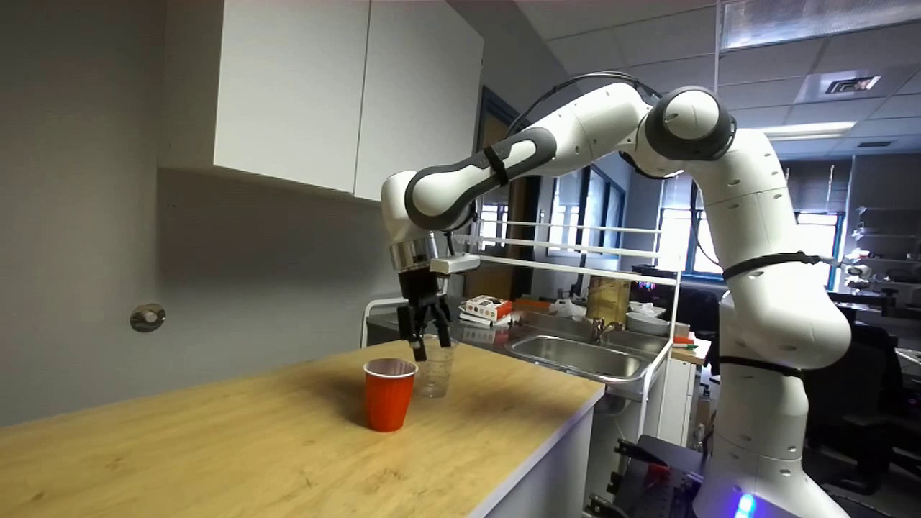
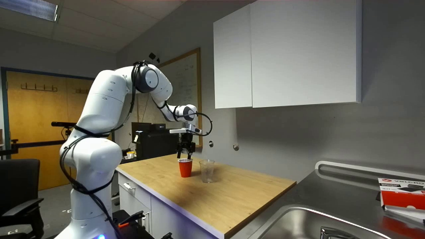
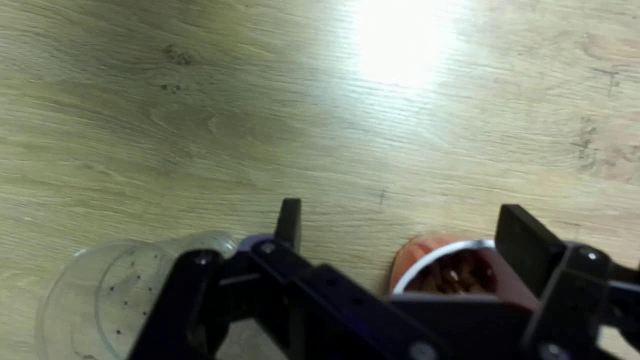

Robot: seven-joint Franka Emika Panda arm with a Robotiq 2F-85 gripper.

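Observation:
My gripper (image 3: 402, 220) points down over the wooden table, its fingers wide apart with nothing gripped. In both exterior views it hangs just above cup height, close to a red cup (image 1: 388, 396) and a clear plastic cup (image 1: 434, 378). Both cups stand upright, near each other. Seen from the wrist, the red cup (image 3: 407, 262) is below the right finger, which hides part of its white rim; brownish pieces (image 3: 452, 277) lie inside. The clear cup (image 3: 75, 300) is outside the left finger, partly covered by it. Whether a finger touches either cup, I cannot tell.
A white wall cabinet (image 1: 302, 93) overhangs the wooden table (image 1: 216, 453) at the back. Past the table's end are a metal sink (image 2: 298, 222) and a red-and-white box (image 2: 401, 196). White rack bars (image 1: 568, 270) rise near the sink.

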